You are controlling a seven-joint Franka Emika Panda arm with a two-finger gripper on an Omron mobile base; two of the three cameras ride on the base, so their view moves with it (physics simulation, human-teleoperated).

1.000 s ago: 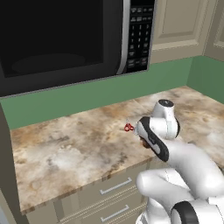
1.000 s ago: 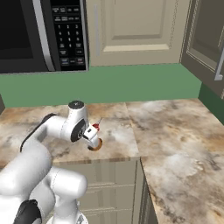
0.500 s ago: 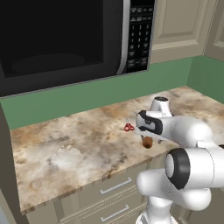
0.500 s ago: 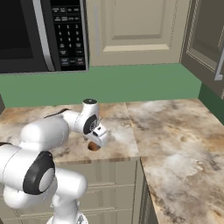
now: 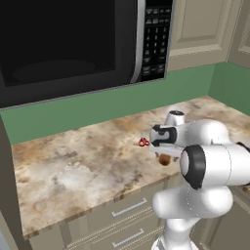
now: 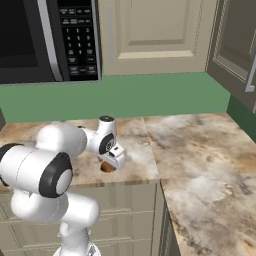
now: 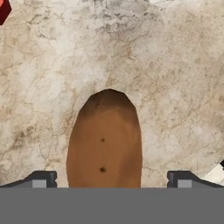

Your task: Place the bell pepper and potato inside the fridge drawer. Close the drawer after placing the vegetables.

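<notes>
Hand view looks straight down on the potato (image 7: 104, 140), a brown oval lying on the mottled stone counter (image 7: 175, 78). The gripper (image 7: 109, 179) has its two dark fingertips (image 7: 40, 179) spread wide, one on each side of the potato and clear of its skin, so nothing is pinched. A sliver of red, which I cannot identify from here, shows at the upper left corner of that view.

Left base view shows the potato (image 5: 164, 159) near the front edge of the counter (image 5: 83, 166), just under the hand at the end of the white arm (image 5: 205, 146). A small red item (image 5: 143, 142) lies beside it, toward the green wall; it is too small to tell whether it is the pepper. A black microwave (image 5: 73, 44) hangs above the counter.

Right base view shows the potato (image 6: 107, 166) close to the counter's front edge, with the hand right over it, and cream cabinet drawers (image 6: 130, 220) below.
</notes>
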